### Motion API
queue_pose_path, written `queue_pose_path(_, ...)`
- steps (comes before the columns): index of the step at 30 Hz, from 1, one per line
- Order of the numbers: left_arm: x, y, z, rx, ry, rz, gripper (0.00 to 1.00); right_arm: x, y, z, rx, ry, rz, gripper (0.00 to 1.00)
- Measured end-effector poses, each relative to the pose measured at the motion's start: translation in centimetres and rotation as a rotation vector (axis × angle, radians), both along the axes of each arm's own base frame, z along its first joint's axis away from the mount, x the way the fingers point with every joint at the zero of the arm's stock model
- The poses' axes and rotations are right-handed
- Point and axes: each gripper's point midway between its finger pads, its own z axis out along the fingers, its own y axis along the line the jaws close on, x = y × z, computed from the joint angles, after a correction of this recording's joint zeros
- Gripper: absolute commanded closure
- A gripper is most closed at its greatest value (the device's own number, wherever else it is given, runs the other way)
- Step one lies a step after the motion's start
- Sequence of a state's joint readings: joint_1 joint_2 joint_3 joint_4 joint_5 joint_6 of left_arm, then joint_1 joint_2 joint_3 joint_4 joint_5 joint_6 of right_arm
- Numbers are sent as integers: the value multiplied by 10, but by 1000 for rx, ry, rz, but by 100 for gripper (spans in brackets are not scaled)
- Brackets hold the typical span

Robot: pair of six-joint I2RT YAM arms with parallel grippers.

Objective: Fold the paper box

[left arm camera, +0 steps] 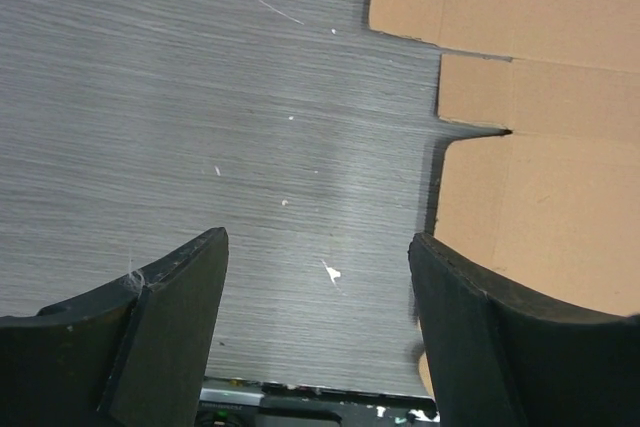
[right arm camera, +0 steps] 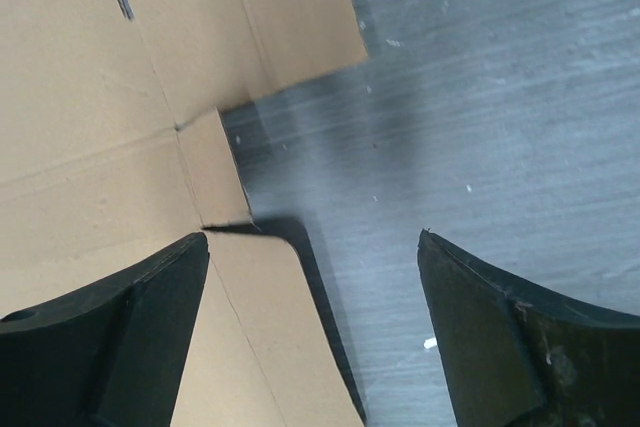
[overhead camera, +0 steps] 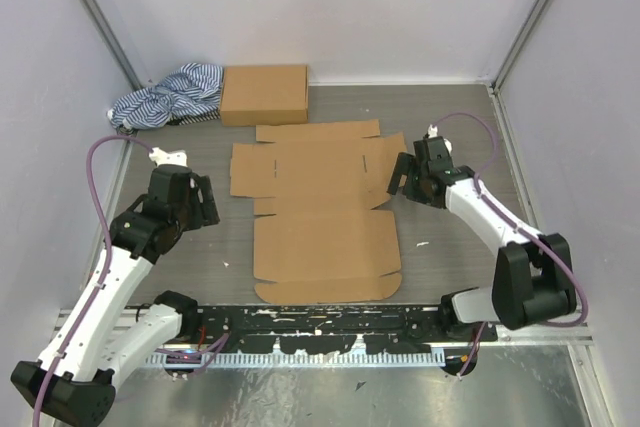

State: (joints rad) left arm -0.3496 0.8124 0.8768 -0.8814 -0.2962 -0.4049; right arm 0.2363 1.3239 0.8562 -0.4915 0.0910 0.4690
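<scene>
The paper box (overhead camera: 320, 212) lies flat and unfolded in the middle of the table, a brown die-cut cardboard sheet with flaps and slits. My left gripper (overhead camera: 205, 202) is open and empty, hovering over bare table just left of the sheet's left edge; in the left wrist view (left arm camera: 318, 277) the sheet (left arm camera: 530, 97) shows at the right. My right gripper (overhead camera: 400, 179) is open and empty at the sheet's right edge; in the right wrist view (right arm camera: 312, 277) its left finger (right arm camera: 120, 337) is over the cardboard (right arm camera: 120, 77) and its right finger is over bare table.
A compact closed brown cardboard box (overhead camera: 264, 94) stands at the back, just behind the sheet. A blue-and-white striped cloth (overhead camera: 170, 95) lies crumpled at the back left. Grey walls close in the table on three sides. A black rail (overhead camera: 320, 322) runs along the near edge.
</scene>
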Motion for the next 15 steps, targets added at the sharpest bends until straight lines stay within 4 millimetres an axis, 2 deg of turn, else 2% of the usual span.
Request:
queue_pose_path(4, 2, -12, -3, -80, 10, 13, 25, 21, 8, -5, 15, 9, 10, 20)
queue_pose_path(7, 9, -30, -20, -190, 5, 28, 30, 32, 18, -16, 41, 31, 32, 36)
queue_pose_path(11, 9, -41, -56, -254, 80, 63, 32, 36, 32, -32, 86, 73, 74, 47)
queue_pose_path(15, 20, -51, -62, -295, 85, 73, 32, 33, 42, -38, 107, 92, 111, 56)
